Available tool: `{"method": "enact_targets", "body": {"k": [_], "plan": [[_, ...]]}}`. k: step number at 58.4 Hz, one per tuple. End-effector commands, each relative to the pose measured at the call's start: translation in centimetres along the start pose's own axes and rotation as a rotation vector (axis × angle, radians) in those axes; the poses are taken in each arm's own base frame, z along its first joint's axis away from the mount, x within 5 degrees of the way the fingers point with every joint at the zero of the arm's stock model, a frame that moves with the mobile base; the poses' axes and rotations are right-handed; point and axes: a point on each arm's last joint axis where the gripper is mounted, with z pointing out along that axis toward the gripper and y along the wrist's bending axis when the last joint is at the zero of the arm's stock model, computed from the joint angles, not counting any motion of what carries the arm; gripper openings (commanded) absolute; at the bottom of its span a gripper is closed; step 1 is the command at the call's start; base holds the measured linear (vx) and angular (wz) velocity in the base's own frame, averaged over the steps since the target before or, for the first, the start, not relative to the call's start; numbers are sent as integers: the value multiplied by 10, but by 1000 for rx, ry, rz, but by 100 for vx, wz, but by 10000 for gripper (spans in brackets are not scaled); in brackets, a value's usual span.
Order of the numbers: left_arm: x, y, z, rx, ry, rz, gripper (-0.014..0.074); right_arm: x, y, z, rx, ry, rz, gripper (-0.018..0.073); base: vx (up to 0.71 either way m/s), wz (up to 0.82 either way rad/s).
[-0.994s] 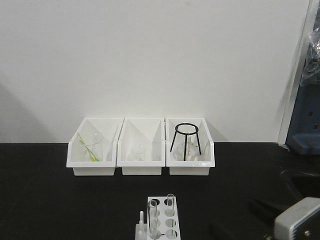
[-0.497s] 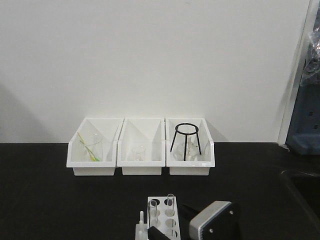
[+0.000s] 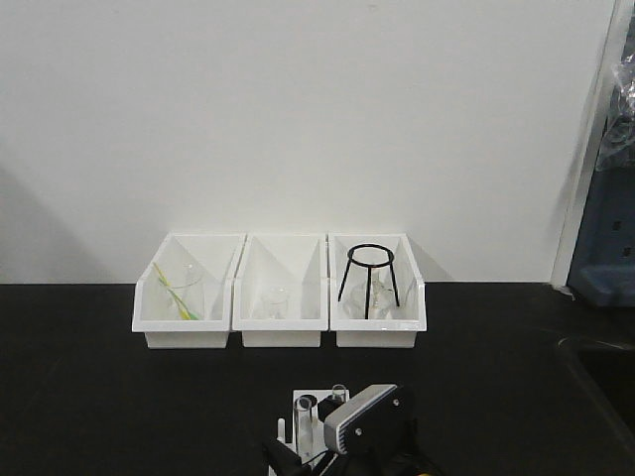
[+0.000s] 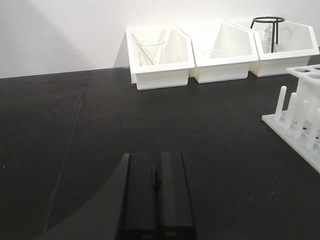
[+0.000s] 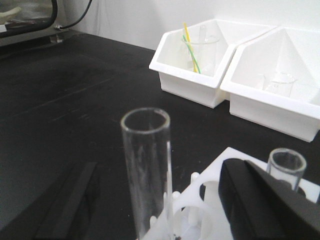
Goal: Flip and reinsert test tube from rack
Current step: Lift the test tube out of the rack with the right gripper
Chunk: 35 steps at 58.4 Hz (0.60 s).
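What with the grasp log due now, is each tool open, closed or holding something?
Left tool: closed, holding nothing.
Right tool: open, straddling the tall clear glass test tube, not gripping it.

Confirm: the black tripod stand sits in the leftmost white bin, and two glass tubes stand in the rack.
No. The black tripod stand sits in the rightmost white bin, as the front-facing view shows; two glass tubes do stand in the rack.
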Motion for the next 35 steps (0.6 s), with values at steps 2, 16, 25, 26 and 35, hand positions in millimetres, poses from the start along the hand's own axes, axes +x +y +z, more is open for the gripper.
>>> {"method": "enact_targets", "body": {"k": [2, 16, 25, 26, 35], "plan": [[-9, -1, -1, 13, -90, -13, -7, -27, 1, 0, -8, -156, -11, 456, 0, 0], [-9, -1, -1, 13, -90, -13, -7, -29, 1, 0, -8, -174, -31, 108, 0, 0], [-9, -1, -1, 13, -90, -13, -7, -29, 1, 0, -8, -174, -32, -16, 0, 0], [-9, -1, -1, 13, -90, -13, -7, -29, 1, 0, -8, -174, -32, -16, 0, 0], [-9, -1, -1, 13, -90, -13, -7, -32, 1, -2, -6, -173, -33, -15, 0, 0]]}}
